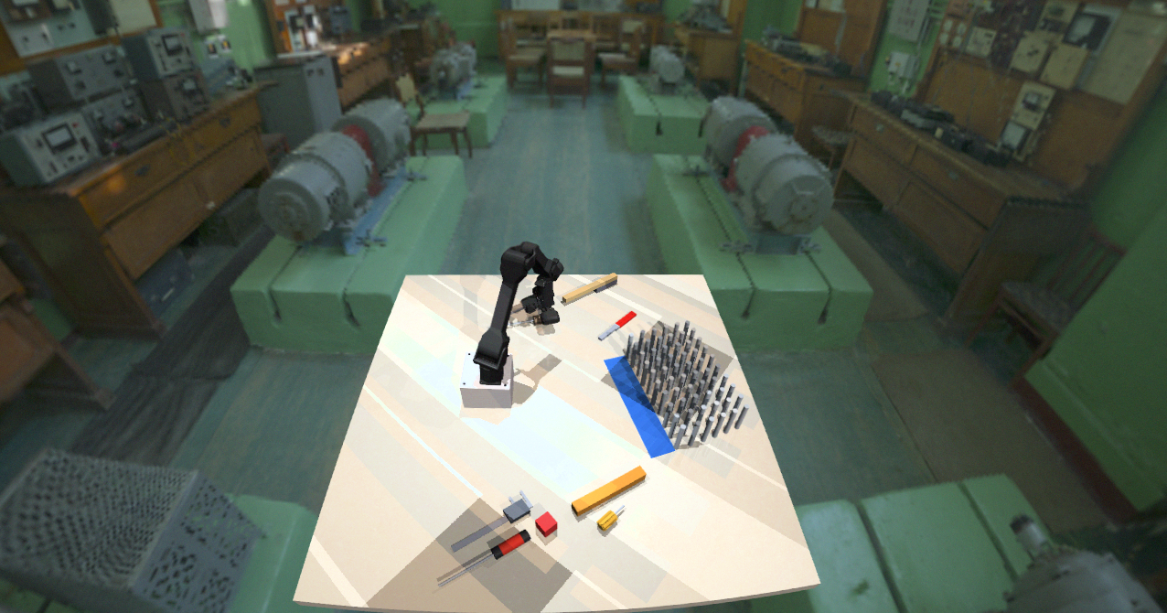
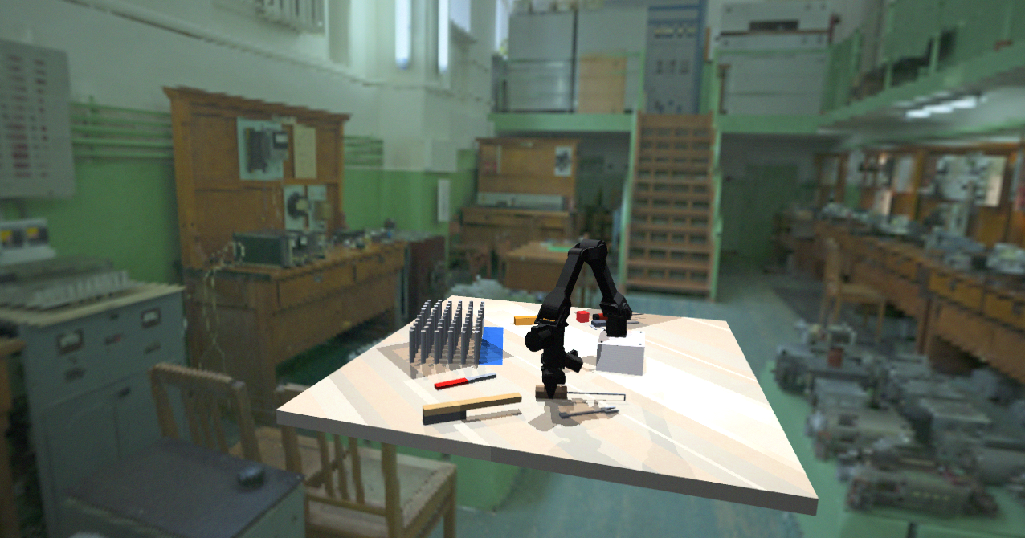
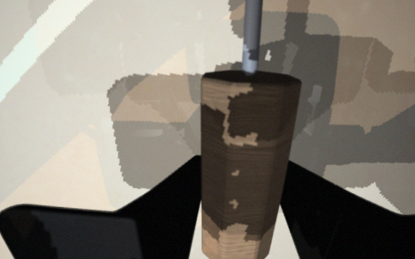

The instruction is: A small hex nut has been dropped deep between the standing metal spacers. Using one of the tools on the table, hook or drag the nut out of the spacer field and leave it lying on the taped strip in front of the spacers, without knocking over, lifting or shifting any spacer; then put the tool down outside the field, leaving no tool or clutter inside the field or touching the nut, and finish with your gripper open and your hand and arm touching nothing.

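My gripper point(image 1: 538, 320) point(image 2: 551, 393) point(image 3: 238, 164) is shut on the wooden handle point(image 2: 561, 392) point(image 3: 248, 116) of a thin metal rod tool. The rod point(image 2: 593, 396) point(image 3: 253, 32) runs roughly level toward the right in the exterior view, with a small bend at its far end. The tool is low over the back part of the table, outside the spacer field; contact with the table cannot be told. The metal spacers point(image 1: 742, 416) point(image 2: 412, 346) stand in upright rows. The blue taped strip point(image 1: 640, 409) point(image 2: 492, 344) lies along their front. No nut is visible.
A wooden brush point(image 1: 587, 288) point(image 2: 472, 404) and a red-handled knife point(image 1: 626, 317) point(image 2: 450, 383) lie between gripper and field. A wrench point(image 2: 589, 412) lies near the rod. An orange bar point(image 1: 609, 490), yellow screwdriver point(image 1: 606, 520), red cube point(image 1: 545, 524), red-black screwdriver point(image 1: 511, 543) and grey tool point(image 1: 516, 511) lie opposite.
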You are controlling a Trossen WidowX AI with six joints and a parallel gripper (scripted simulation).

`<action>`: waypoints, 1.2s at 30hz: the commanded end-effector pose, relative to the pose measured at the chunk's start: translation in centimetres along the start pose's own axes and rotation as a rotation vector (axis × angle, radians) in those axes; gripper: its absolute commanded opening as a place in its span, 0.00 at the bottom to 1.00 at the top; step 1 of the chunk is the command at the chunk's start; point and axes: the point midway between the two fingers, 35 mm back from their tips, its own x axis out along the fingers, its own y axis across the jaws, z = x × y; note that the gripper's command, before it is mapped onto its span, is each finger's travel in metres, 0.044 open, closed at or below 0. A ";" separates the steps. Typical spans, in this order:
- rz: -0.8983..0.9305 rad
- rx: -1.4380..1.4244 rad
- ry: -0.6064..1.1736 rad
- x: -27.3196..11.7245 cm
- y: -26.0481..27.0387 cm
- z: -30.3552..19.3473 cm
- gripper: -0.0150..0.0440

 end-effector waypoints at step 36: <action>-0.003 0.000 0.001 -6.8 -0.1 -0.1 1.00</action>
